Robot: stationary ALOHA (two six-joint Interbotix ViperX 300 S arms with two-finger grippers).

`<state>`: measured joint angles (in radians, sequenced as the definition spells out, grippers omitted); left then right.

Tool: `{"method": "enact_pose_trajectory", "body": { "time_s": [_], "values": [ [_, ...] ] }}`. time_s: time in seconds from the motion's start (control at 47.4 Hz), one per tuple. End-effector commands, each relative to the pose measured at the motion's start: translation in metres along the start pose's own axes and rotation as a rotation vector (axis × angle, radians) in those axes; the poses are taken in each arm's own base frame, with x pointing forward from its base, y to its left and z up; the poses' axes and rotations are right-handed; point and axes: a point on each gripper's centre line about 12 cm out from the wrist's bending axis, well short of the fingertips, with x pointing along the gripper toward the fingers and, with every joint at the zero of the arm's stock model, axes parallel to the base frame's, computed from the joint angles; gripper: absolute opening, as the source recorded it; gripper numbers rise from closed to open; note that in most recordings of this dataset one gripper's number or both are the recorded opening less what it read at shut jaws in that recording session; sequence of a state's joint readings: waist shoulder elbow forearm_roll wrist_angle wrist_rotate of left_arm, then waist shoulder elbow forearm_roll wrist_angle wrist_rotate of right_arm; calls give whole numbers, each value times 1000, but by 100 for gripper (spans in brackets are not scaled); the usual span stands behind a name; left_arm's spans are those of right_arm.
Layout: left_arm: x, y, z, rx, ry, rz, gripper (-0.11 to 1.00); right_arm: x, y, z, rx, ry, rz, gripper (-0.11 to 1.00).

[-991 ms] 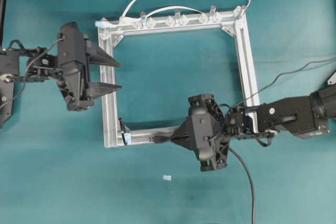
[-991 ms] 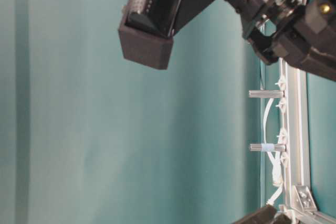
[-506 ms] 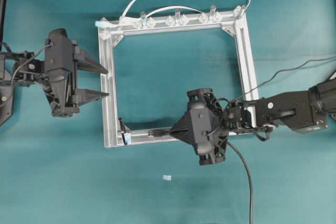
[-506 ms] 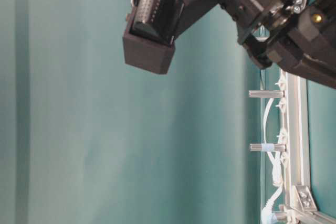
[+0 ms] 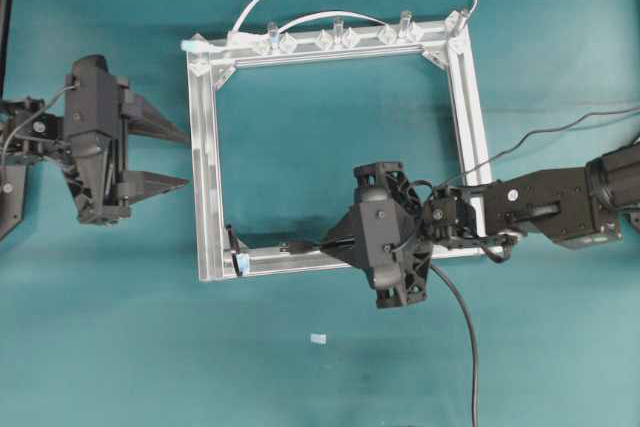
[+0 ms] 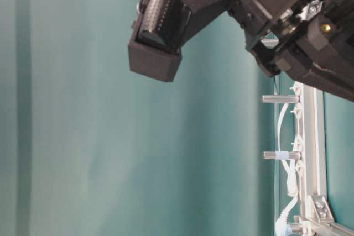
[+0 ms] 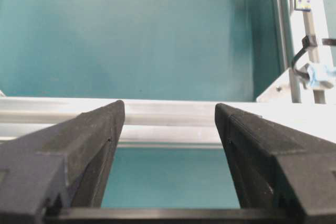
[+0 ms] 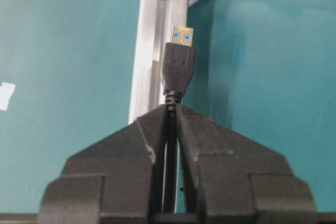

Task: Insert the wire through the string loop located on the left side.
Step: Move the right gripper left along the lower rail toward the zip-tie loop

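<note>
Wire: pinched behind its plug by right fingers, over frame bottom rail, plug pointing toward loop at lower-left corner. Left fingers: spread, empty, left of frame.

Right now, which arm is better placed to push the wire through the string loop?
Right. The right gripper already clamps the wire, plug aimed at the string loop. The left gripper hangs open outside the frame.
</note>
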<state>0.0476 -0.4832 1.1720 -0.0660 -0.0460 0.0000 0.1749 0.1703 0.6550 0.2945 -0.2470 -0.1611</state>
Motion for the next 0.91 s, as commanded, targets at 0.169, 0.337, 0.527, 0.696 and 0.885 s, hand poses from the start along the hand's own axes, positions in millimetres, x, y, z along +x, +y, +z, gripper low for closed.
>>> {"method": "enact_pose_trajectory", "body": {
  "time_s": [0.169,0.337,0.527,0.696,0.885],
  "values": [
    [-10,-1,3,3,-24,-6,72,-8,1,23,1,-69,5,8],
    [-11,-1,2,3,-23,-6,72,-8,1,23,1,-69,5,8],
    [-11,-1,2,2,-23,-6,72,-8,1,23,1,-69,5,8],
    [-11,-1,2,3,-23,-7,72,-8,1,23,1,-70,5,8],
    [-11,-4,3,8,-25,-17,72,-8,2,24,-13,-80,7,8]
  ]
}}
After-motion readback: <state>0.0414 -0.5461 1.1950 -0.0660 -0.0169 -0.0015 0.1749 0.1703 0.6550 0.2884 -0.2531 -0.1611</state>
